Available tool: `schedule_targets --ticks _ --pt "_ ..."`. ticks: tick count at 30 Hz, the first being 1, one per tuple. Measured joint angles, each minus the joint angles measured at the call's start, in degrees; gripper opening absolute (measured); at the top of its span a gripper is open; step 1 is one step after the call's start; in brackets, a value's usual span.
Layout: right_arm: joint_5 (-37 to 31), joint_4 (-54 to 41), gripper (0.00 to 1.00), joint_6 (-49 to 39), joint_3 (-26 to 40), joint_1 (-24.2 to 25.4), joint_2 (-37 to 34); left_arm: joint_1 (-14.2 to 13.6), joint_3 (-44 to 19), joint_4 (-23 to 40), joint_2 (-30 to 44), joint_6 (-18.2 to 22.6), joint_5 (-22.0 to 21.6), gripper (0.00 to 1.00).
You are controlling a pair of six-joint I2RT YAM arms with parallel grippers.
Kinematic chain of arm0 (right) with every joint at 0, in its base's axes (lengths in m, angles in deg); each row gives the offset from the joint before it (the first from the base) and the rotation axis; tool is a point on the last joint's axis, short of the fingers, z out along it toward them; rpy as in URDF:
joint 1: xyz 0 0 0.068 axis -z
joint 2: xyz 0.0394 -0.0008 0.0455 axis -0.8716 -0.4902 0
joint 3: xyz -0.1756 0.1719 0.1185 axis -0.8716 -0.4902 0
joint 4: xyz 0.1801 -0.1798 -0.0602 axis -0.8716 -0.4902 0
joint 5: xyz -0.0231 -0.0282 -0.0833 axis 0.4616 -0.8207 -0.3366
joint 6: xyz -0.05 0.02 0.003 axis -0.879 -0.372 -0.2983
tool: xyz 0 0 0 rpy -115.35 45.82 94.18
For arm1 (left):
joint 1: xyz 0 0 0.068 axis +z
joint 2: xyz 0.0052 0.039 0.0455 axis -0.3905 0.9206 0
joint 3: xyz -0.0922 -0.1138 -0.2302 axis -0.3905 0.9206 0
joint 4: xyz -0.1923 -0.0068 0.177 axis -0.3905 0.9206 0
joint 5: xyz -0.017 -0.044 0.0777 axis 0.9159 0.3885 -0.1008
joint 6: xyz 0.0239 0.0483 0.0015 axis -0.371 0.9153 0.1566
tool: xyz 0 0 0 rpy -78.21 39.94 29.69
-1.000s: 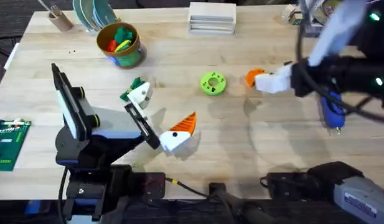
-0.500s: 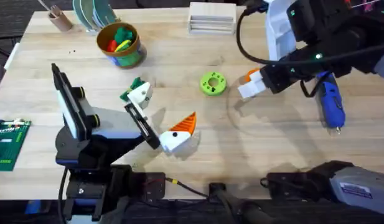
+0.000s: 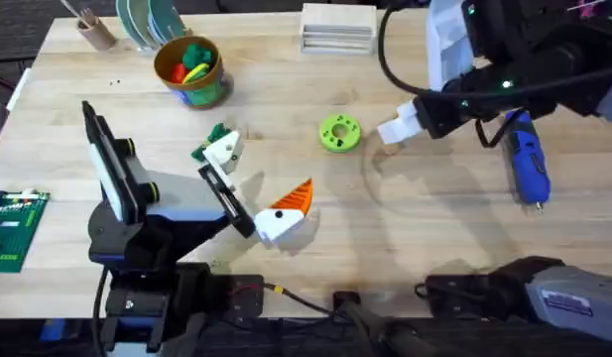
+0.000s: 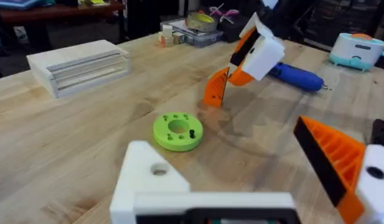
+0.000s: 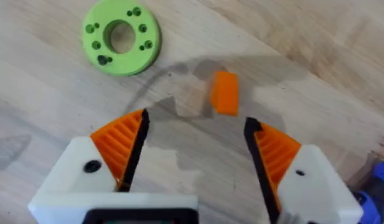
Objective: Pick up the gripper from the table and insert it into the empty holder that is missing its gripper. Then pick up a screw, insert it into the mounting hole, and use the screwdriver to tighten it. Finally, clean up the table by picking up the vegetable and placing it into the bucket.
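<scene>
A small orange gripper (image 5: 225, 93) lies on the wooden table (image 3: 405, 238), just beside a round bright-green disc (image 3: 339, 133). Directly above it hangs the right gripper (image 5: 195, 140), its two orange ribbed pads spread wide with the loose piece below the gap between them; it holds nothing. From the left wrist view the orange piece (image 4: 216, 88) stands tilted on the wood with the right arm's white finger just over it.

Lower on the table, the left gripper (image 3: 248, 193) rests with one orange pad in place and the other side a bare white holder (image 4: 155, 180) with an open mounting hole. It is wide open and grasps nothing.

To the right lies the blue screwdriver (image 3: 529, 169), untouched on the table. The dark-green vegetable (image 3: 208, 139) sits by the left arm's white fingertip, well apart from the bucket (image 3: 190, 69) at the back, which already holds colourful toys.

Judging by this layout, the task is at its very start: the orange piece is not yet picked up, and fitting, screwing and tidying all remain.
</scene>
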Motion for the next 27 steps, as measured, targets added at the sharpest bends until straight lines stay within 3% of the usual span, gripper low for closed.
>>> schedule_targets --ticks 8,27 --pt "-0.9 1.9 0.991 1.8 0.0 5.5 -0.7 0.0 0.0 0.0 0.0 0.0 0.0 0.993" --pt "-0.9 4.6 0.994 2.0 0.0 4.8 -8.1 0.0 0.0 0.0 0.0 0.0 0.0 0.992"
